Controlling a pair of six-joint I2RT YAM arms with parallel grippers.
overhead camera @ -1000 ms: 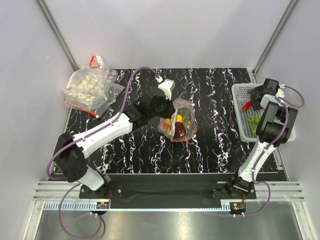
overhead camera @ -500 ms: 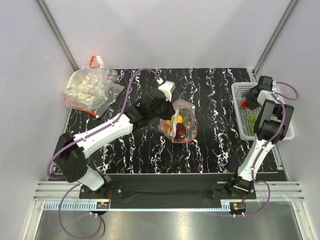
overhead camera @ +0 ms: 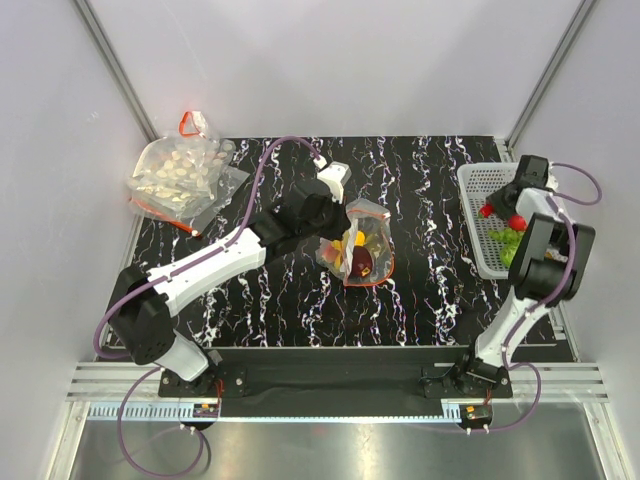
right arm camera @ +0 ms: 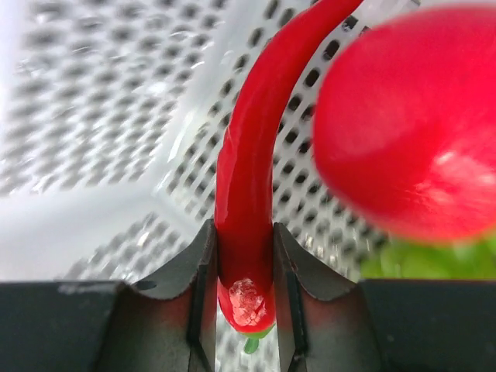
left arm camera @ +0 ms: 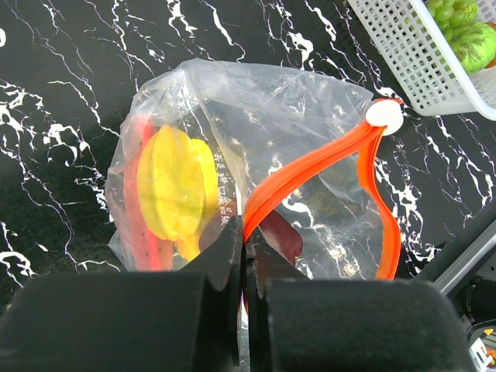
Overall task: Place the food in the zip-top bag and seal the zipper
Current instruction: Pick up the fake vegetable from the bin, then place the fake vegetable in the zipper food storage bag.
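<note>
Left fingers are pressed fully together, pinching the zipper of the zip-top bag at the near end of the strip. From that pinch the red-orange strip runs up toward 1 o'clock to a small white slider, with its other lip looping down the 3 o'clock side, so the mouth gapes. Inside the clear bag I see a yellow piece at 9 o'clock and a dark red piece just right of my fingertips.

From above, the bag lies near the middle of the black marbled surface, my left fingers meeting it on its 10 o'clock side.

My right fingers are narrowed onto a red chili pepper, both pads touching its sides near the blunt end. A round red piece sits close at 2 o'clock, blurred. All this is over the white basket at the surface's 3 o'clock edge, where green pieces also lie.

A larger bag of whitish pieces rests at the surface's 10 o'clock corner, well apart from both arms.
</note>
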